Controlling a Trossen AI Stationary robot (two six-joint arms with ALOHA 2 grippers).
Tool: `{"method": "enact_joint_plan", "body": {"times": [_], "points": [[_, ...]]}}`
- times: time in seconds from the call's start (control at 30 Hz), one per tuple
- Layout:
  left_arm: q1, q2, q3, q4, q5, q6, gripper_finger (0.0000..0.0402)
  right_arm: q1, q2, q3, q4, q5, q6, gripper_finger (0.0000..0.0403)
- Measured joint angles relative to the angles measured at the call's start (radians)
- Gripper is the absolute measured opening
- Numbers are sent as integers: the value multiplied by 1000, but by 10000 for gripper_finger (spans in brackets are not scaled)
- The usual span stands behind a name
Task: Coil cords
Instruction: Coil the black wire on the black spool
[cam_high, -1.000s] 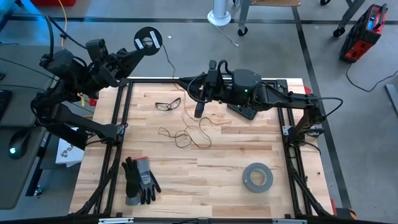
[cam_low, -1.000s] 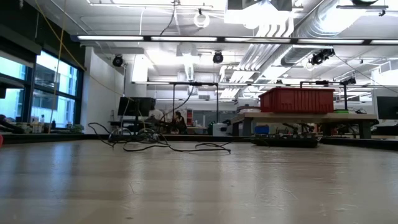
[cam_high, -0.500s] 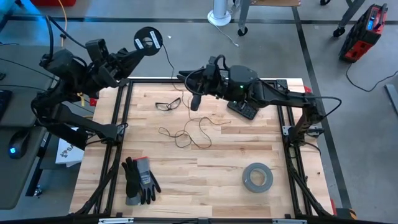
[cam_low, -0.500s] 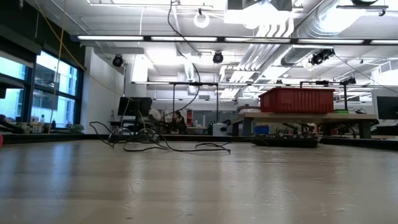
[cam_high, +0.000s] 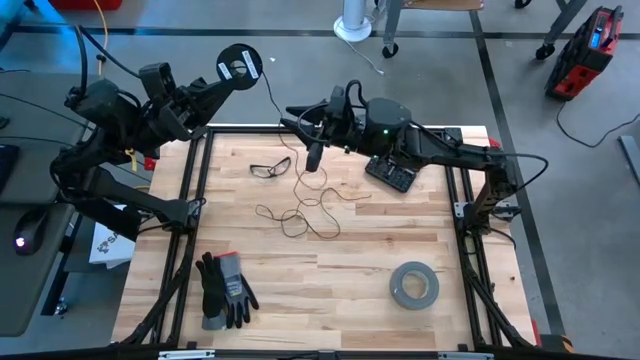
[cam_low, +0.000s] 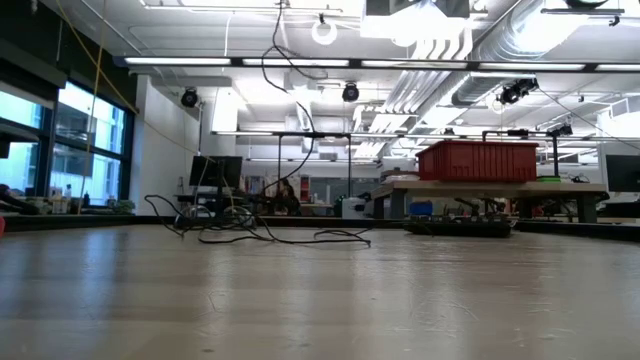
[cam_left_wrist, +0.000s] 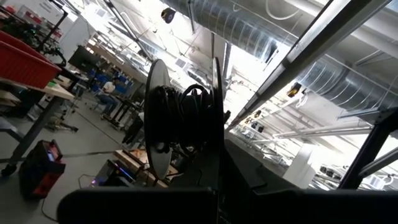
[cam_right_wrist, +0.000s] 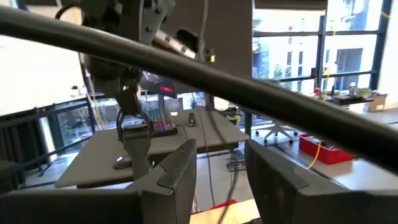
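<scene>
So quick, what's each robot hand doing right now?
Left gripper: shut on the spool, held up past the table's far edge.
Right gripper: over the table's far side by the cord; part open.
</scene>
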Motion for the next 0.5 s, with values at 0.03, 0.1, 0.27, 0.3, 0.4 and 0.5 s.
{"method": "enact_joint_plan", "body": {"times": [0.03, 0.1, 0.27, 0.3, 0.4, 0.5], "points": [[0, 0, 0, 0, 0, 0, 0, -1, 9, 0, 2, -7, 0, 130], [0, 0, 0, 0, 0, 0, 0, -5, 17, 0, -7, -11, 2, 131], [0, 0, 0, -1, 0, -2, 0, -10, 26, 0, 14, -7, 2, 131], [0, 0, 0, -1, 0, -1, 0, -12, 26, 0, 16, -7, 1, 131], [-1, 0, 0, -1, 9, -2, 0, -13, 26, 0, 10, -7, 0, 129], [-1, 0, 0, -1, 9, -2, 0, -13, 26, 0, 9, -6, 0, 114]]}}
